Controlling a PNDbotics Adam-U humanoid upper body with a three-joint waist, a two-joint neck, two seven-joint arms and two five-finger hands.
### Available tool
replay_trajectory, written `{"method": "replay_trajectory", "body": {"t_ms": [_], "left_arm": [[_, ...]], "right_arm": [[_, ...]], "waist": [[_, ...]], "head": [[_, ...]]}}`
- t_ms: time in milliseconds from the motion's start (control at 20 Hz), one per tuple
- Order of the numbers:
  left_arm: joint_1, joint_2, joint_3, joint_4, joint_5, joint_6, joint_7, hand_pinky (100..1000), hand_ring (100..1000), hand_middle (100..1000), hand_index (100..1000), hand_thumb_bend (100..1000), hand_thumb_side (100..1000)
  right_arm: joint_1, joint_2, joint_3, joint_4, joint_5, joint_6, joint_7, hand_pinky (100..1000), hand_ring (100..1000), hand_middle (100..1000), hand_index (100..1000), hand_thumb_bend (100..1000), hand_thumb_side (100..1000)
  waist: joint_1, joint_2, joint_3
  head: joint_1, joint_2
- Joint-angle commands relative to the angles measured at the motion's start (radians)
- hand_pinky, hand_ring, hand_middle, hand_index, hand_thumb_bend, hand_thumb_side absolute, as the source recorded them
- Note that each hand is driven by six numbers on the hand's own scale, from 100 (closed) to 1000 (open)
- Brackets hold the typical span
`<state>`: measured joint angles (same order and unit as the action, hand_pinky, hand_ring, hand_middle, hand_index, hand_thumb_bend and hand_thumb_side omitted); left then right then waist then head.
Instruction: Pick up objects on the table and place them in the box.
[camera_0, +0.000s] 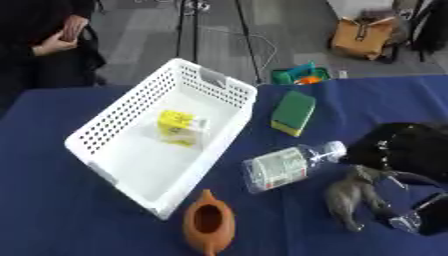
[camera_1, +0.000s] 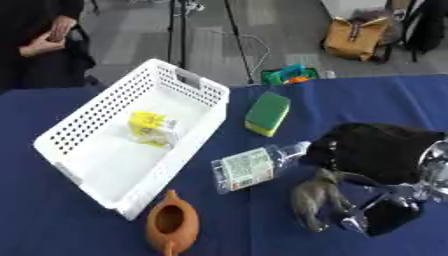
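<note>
A white perforated basket (camera_0: 103, 129) stands at the left of the blue table, with a yellow carton (camera_0: 179, 128) inside it. A clear plastic bottle (camera_0: 284, 166) lies on its side to the basket's right, cap toward the right. Behind it lies a green and yellow sponge (camera_0: 293, 112). A brown clay pot (camera_0: 208, 222) sits near the front edge. My right hand (camera_1: 313, 198) comes in from the right on a black arm and hangs just right of the bottle. Its clear fingers are open, holding nothing. No left hand shows.
A green container with something orange in it (camera_0: 300, 75) sits on the floor beyond the table's far edge. A person stands beyond the far left corner, and a tan backpack (camera_0: 360, 36) lies on the floor behind. Bare blue cloth (camera_0: 52, 210) stretches along the front left.
</note>
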<state>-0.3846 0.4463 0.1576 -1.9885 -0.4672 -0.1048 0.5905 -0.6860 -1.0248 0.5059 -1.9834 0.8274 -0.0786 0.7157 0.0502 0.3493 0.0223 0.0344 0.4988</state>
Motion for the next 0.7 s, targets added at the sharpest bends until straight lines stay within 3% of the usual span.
{"method": "replay_trajectory", "body": {"t_ms": [50, 700], "left_arm": [[-0.013, 0.015, 0.003, -0.012, -0.004, 0.001, -0.003, 588, 668, 739, 793, 100, 930], [-0.012, 0.015, 0.002, -0.012, -0.004, 0.002, -0.005, 586, 667, 736, 792, 100, 931]], "right_arm": [[-0.017, -0.01, 0.006, -0.017, 0.002, 0.006, 0.049, 964, 931, 906, 1000, 421, 473], [-0.049, 0.002, 0.032, -0.017, 0.091, -0.024, 0.109, 987, 937, 920, 966, 402, 465]], "waist": [[-0.003, -0.014, 0.003], [-0.006, -0.012, 0.005]], "head": [[-0.005, -0.01], [-0.008, -0.015]]}}
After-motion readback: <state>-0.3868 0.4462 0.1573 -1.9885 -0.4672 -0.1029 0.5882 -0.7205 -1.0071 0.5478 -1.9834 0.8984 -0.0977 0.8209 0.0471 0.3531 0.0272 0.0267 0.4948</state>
